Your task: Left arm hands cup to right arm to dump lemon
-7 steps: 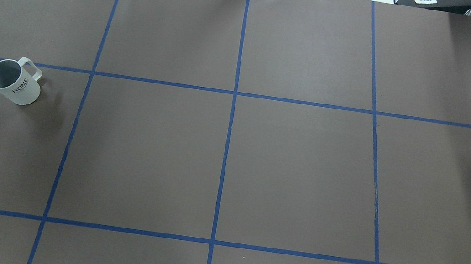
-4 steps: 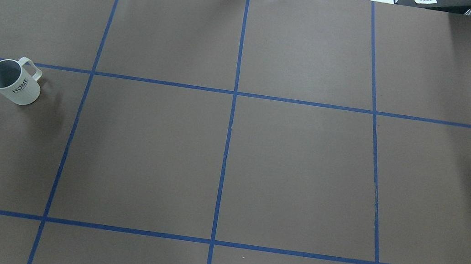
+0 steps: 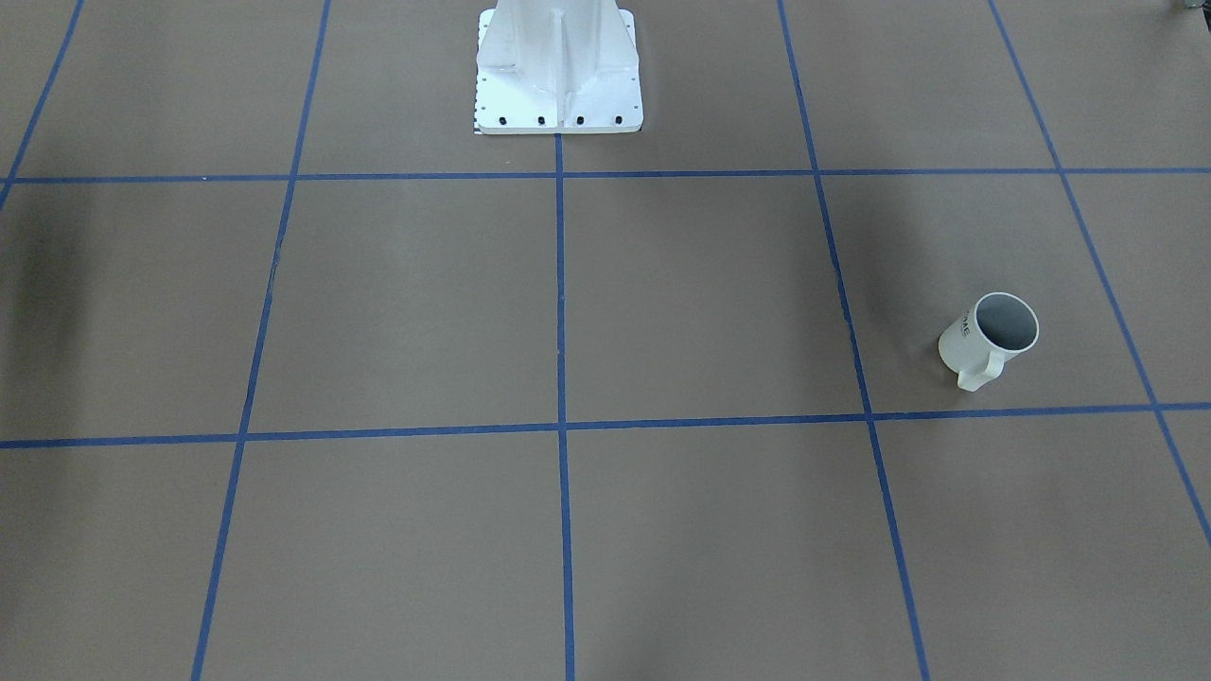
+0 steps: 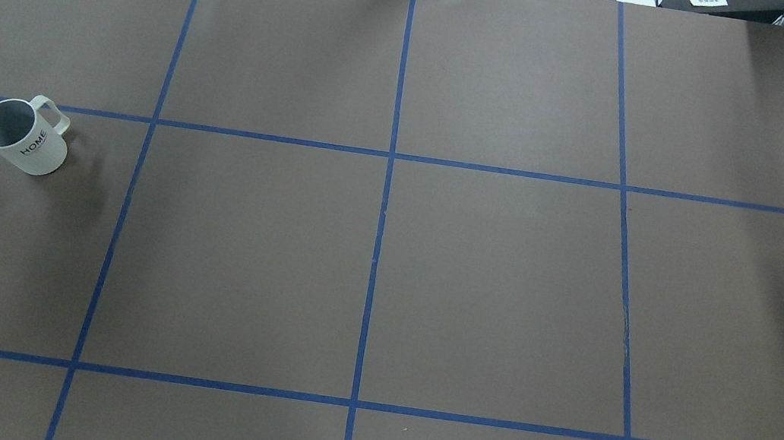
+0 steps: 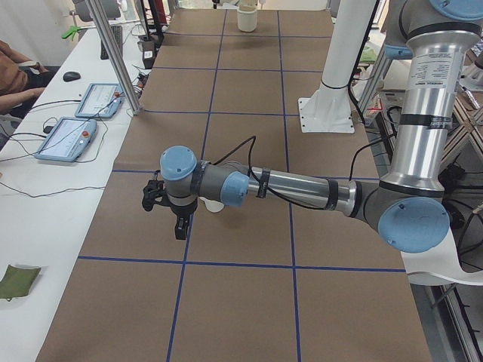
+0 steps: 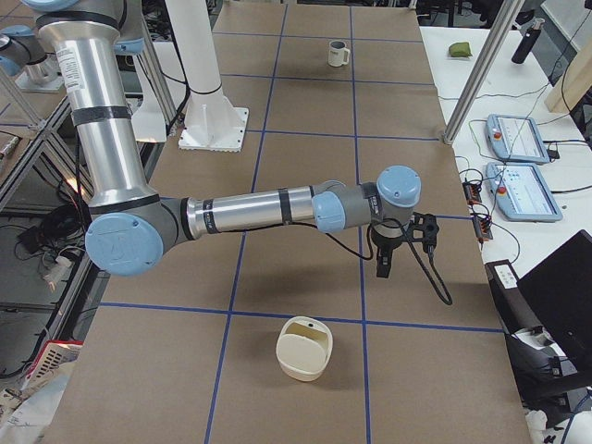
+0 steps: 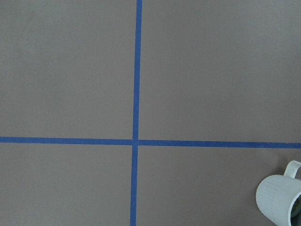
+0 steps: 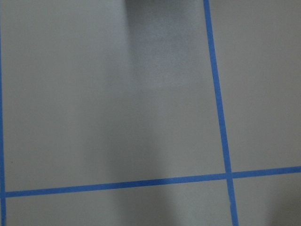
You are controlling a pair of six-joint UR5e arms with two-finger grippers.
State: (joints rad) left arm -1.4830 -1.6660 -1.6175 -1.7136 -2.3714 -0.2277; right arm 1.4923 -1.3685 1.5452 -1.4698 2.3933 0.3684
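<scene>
Cup (image 4: 24, 137) has not shifted on the desk (image 4: 369, 270), upright at the overhead frame's left edge, with the left arm's tool (image 5: 179, 222) hanging near it, its jaws' state unclear, so the pickup looks unstarted.

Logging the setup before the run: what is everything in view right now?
table: one, brown with blue lines, fills the views.
cup: one, white, upright, table's left end.
container: one, cream, table's right end.
lemon: none visible.
bench: one, white, beside the table.
pendants: two, grey-blue, on the bench.
cloth: one, green, on the bench.
pedestal: one, white, table's robot edge.
left arm: one, grey, stretched over the left end; left gripper black, state unclear.
right arm: one, grey, stretched over the right end; right gripper black, state unclear.
</scene>
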